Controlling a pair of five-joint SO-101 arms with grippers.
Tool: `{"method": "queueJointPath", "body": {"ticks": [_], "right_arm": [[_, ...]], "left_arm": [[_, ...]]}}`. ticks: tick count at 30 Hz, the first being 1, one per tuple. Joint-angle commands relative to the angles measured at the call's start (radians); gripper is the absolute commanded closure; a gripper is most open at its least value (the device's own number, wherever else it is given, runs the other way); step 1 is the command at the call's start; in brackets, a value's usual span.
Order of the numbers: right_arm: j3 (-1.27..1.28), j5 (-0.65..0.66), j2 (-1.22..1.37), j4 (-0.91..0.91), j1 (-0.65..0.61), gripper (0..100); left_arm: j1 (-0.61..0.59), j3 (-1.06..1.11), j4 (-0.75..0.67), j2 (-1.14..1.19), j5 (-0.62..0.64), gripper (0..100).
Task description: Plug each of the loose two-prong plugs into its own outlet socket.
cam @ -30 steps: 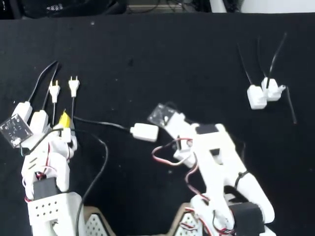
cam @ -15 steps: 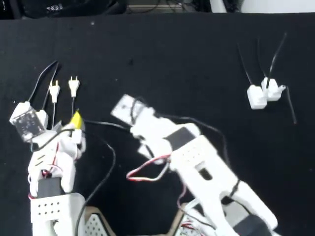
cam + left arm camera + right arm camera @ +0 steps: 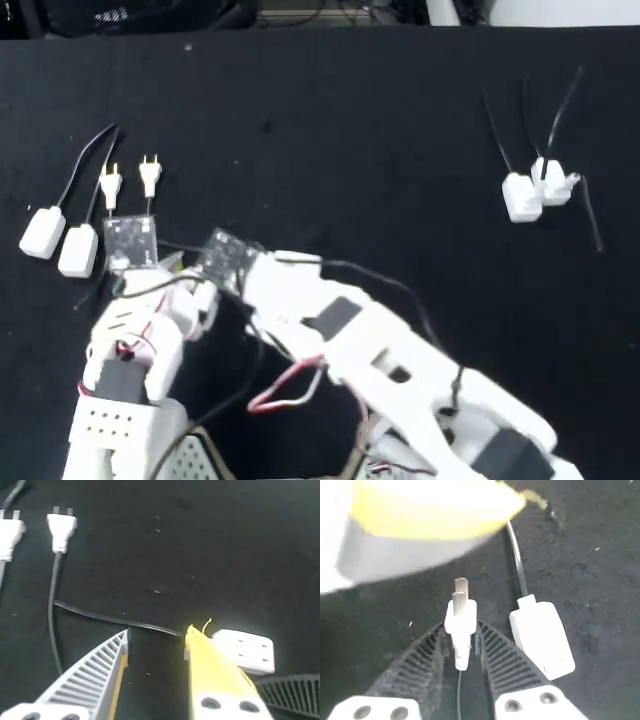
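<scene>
Right arm swung toward 9 o'clock beside left arm. Right tool (image 3: 460, 626) pinches plug (image 3: 460, 616); left tool (image 3: 159, 633) spread over cable (image 3: 100, 616). Align prongs squarely with socket (image 3: 540, 635) slots, push straight.

White printed arms (image 3: 390, 365), black servos (image 3: 119, 381), red-white wires (image 3: 285, 392). Left gripper (image 3: 157, 632): grey ribbed finger (image 3: 95, 675), yellow finger (image 3: 210, 670). Right gripper (image 3: 461, 627): black ribbed fingers (image 3: 415, 665).

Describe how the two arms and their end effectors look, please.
Both arms are white plastic with black motor blocks. The left arm has a perforated base and red wires; the right arm carries a red-and-white cable loop. The left end effector has one pale grey ribbed finger and one yellow finger. The right end effector has two dark ribbed fingers on white mounts.
</scene>
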Motion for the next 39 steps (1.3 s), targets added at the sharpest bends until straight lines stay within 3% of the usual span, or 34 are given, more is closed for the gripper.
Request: {"method": "queueJointPath", "body": {"ticks": [1,9,39], "right_arm": [[0.048,-0.006,-0.130,-0.049,-0.015,98.8],[0.147,-0.008,-0.303,-0.074,-0.015,98.8],[0.087,-0.008,-0.315,0.031,-0.032,98.8]], "left_arm": [[0.061,-0.050,0.005,-0.008,-0.015,81],[0.114,-0.031,0.005,-0.009,-0.015,81],[0.142,-0.024,0.005,-0.005,-0.106,81]]}}
